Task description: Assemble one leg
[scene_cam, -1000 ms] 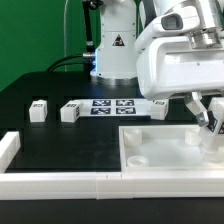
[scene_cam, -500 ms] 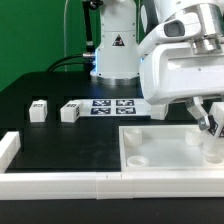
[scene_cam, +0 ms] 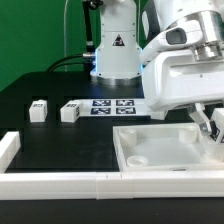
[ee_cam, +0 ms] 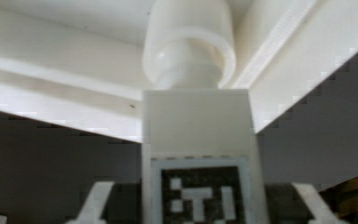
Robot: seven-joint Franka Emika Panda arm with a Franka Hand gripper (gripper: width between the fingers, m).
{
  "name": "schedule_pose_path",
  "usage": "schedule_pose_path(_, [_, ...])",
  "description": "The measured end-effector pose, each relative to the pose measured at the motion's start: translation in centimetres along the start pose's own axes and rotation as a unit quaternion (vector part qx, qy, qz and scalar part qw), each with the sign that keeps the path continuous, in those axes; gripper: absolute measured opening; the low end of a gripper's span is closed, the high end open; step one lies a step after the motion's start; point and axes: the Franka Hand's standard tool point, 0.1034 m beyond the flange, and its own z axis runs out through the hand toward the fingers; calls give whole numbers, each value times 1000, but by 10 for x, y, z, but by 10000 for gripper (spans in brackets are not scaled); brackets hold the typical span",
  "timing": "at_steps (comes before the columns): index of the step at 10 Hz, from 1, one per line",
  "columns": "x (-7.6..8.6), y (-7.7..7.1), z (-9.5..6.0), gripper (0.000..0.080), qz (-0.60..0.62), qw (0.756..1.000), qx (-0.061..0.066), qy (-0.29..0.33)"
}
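My gripper (scene_cam: 212, 128) is at the exterior view's right, low over the near right corner of the large white panel (scene_cam: 160, 150). It is shut on a leg. In the wrist view the leg (ee_cam: 197, 120) stands between my fingers (ee_cam: 101, 200), its tag facing the camera. Its rounded end (ee_cam: 186, 45) points into the panel's corner (ee_cam: 51, 80). In the exterior view this leg shows below my hand, partly cut off by the right edge. Two more legs (scene_cam: 38, 110) (scene_cam: 70, 111) lie on the black table at the left.
The marker board (scene_cam: 112, 106) lies behind the panel. A white rail (scene_cam: 60, 183) runs along the table's front edge, with an end block (scene_cam: 8, 148) at the left. The robot base (scene_cam: 112, 50) stands at the back.
My hand has moved a little lower over the panel's corner, still holding the leg. The loose legs have not moved.
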Motion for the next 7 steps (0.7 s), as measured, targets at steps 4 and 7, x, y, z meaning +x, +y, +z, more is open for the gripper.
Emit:
schedule_pose_path(4, [-2,1,1,291,2,1000,0,2])
schedule_pose_path(7, [-3,0,2,291,2,1000,2,-5])
